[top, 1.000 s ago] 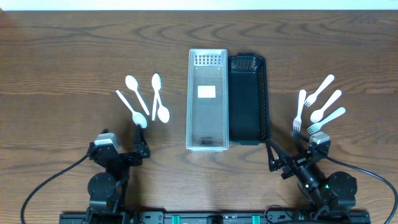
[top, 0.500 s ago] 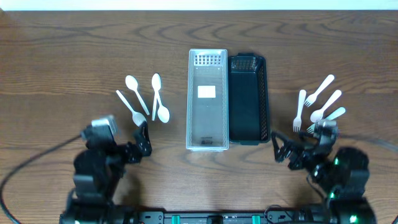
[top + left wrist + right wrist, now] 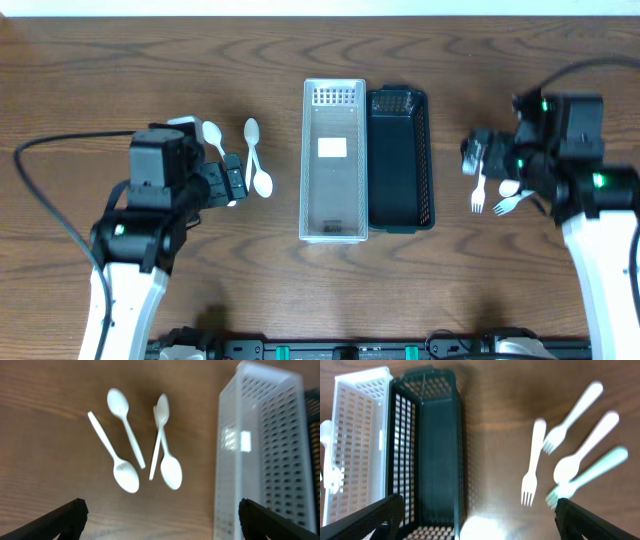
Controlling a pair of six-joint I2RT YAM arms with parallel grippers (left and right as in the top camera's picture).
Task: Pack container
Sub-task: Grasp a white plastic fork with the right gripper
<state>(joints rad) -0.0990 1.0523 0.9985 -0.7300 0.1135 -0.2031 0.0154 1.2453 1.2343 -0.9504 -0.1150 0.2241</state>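
Note:
Several white plastic spoons [image 3: 258, 172] lie on the table left of an empty white basket [image 3: 304, 160]; they also show in the left wrist view [image 3: 125, 472]. An empty black basket [image 3: 430, 160] stands against the white basket's right side. Several white forks [image 3: 479, 190] lie to the right of the baskets and show in the right wrist view [image 3: 532, 460]. My left gripper [image 3: 232, 180] is open and empty above the spoons, its fingers wide apart [image 3: 160, 520]. My right gripper [image 3: 478, 155] is open and empty above the forks [image 3: 480, 515].
The white basket [image 3: 260, 460] fills the right side of the left wrist view. The right wrist view shows the black basket [image 3: 427, 460] with the white basket [image 3: 360, 445] to its left. Bare wooden table [image 3: 100, 80] surrounds everything.
Both arms have lifted from the table's front edge and swung forward. The left gripper now hangs over the spoons and the right gripper over the forks.

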